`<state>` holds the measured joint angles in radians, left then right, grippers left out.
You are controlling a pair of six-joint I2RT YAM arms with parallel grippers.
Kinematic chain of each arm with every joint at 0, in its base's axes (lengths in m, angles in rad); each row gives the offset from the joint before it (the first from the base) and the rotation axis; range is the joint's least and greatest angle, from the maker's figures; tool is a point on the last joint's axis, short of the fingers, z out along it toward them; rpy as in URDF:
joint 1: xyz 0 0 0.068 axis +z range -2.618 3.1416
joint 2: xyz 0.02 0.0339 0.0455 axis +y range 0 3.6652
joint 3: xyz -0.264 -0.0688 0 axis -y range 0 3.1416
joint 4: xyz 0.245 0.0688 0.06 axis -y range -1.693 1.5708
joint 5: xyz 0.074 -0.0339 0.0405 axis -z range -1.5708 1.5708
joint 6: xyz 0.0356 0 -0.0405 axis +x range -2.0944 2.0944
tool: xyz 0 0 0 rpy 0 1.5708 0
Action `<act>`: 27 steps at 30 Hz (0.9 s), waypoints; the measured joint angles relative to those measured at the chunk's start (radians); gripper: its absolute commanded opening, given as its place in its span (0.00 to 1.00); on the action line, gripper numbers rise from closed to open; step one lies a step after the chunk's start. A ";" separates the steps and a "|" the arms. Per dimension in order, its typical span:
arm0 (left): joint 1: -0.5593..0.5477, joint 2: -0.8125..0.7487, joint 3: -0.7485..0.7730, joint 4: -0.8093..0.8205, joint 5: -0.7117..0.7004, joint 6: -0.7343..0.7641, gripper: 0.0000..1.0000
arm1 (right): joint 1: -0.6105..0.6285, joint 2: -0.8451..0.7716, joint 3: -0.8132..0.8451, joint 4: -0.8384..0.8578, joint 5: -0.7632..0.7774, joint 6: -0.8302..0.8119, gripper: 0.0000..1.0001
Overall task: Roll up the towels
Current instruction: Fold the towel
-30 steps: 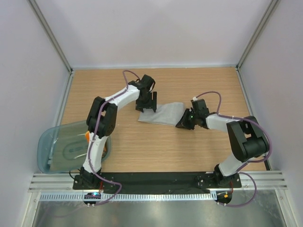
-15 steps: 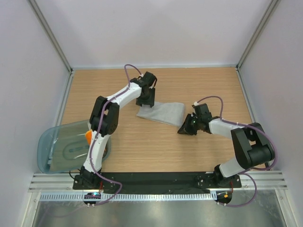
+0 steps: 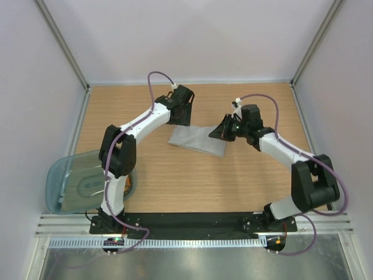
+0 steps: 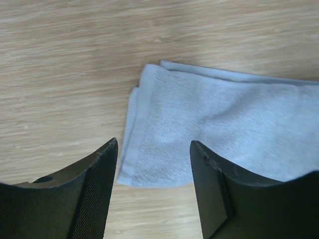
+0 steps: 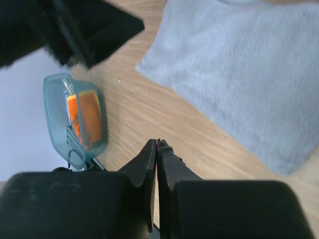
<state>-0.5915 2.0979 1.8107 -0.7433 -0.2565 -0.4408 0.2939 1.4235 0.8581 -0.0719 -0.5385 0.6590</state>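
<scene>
Black left claw (image 4: 153,149) gapes, empty, over the folded corner of the light grey rectangular towel (image 4: 214,124) lying flat on the wooden worktop (image 3: 175,181); right claw (image 5: 156,144) pinched closed, empty, near the towel's right end; the right wrist view shows the small orange towel (image 5: 84,119) inside the translucent teal plastic tub (image 5: 48,97).

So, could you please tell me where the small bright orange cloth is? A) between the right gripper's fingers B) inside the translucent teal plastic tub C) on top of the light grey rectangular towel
B: the right wrist view shows the small bright orange cloth lying inside the translucent teal plastic tub, apart from the light grey rectangular towel.
</scene>
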 measured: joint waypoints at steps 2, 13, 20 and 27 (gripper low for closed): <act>-0.015 -0.037 -0.035 0.022 0.018 -0.003 0.59 | -0.011 0.085 0.043 0.045 -0.013 0.010 0.01; -0.084 0.006 -0.105 0.126 0.195 -0.006 0.58 | -0.138 0.420 -0.035 0.204 -0.090 0.090 0.01; -0.074 0.134 -0.023 0.112 0.173 0.004 0.59 | -0.133 0.360 -0.158 0.291 -0.121 0.092 0.01; 0.001 0.188 0.055 0.101 0.161 0.009 0.60 | -0.132 0.258 -0.234 0.227 -0.102 0.050 0.01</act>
<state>-0.5907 2.2860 1.8660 -0.6422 -0.0956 -0.4320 0.1619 1.6814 0.6239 0.1547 -0.6403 0.7086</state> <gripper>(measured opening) 0.600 0.036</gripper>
